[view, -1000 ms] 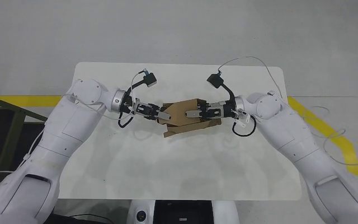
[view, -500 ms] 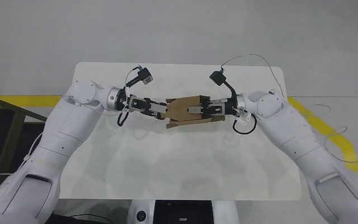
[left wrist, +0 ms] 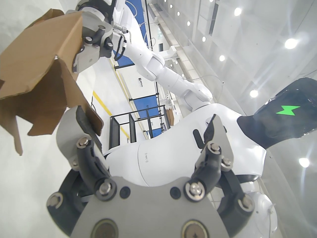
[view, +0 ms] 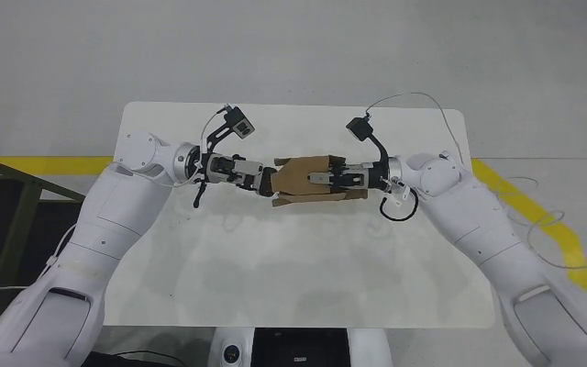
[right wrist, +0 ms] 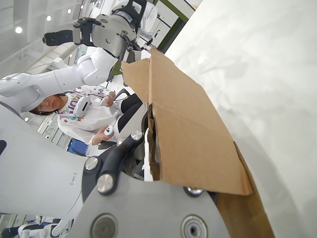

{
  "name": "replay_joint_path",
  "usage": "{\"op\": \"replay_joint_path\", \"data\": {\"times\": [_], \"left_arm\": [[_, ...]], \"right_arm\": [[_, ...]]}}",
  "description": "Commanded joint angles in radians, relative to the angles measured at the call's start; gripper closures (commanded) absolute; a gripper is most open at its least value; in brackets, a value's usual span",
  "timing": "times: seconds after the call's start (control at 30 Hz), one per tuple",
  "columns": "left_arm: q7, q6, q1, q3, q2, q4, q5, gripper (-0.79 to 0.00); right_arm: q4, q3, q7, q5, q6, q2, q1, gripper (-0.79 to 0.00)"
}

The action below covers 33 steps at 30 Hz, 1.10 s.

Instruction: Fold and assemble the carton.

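The left end effector (left wrist: 147, 115) is released, with its two fingers spread wide. One finger (left wrist: 82, 122) touches the edge of a loose flap at the left end of the carton (left wrist: 37, 58). The right end effector (view: 323, 179) is at the right end of the carton and looks clenched on it, so I think it alone is holding the brown cardboard. The carton sits between the two end effectors. It is held well up, with the far middle of the white desk (view: 275, 275) under it. It is not a box yet: it is partly flat and its flaps hang loose.

Here is what could go wrong. If the left finger pushes the flap too hard, the carton may twist or slip out of the right end effector, because only one side is holding it. The flap could also bend the wrong way or crumple, since the cardboard is thin.

From the top view you can see both arms meeting at the carton, but not how the fingers sit. The left wrist view makes plain the wide open fingers and the hanging flaps. The right wrist view shows a long fold line on the carton (right wrist: 183, 125) and a rough edge close to that end effector.
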Motion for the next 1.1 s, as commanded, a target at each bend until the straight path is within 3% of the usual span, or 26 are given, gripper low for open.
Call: {"op": "replay_joint_path", "data": {"times": [0.0,0.6,1.07], "left_arm": [[0.003,0.002,-0.001,0.003,-0.005,-0.007,-0.008,-0.785],[0.091,-0.002,-0.029,0.047,-0.049,0.030,0.065,-0.785],[0.094,-0.006,0.007,-0.025,-0.041,0.004,0.092,-0.785]], "right_arm": [[-0.007,0.002,-0.007,-0.009,0.003,-0.003,-0.003,0.000],[-0.048,0.026,-0.010,-0.052,0.011,-0.020,-0.021,0.000],[-0.041,0.092,-0.008,-0.070,0.007,-0.010,-0.043,0.000]]}}
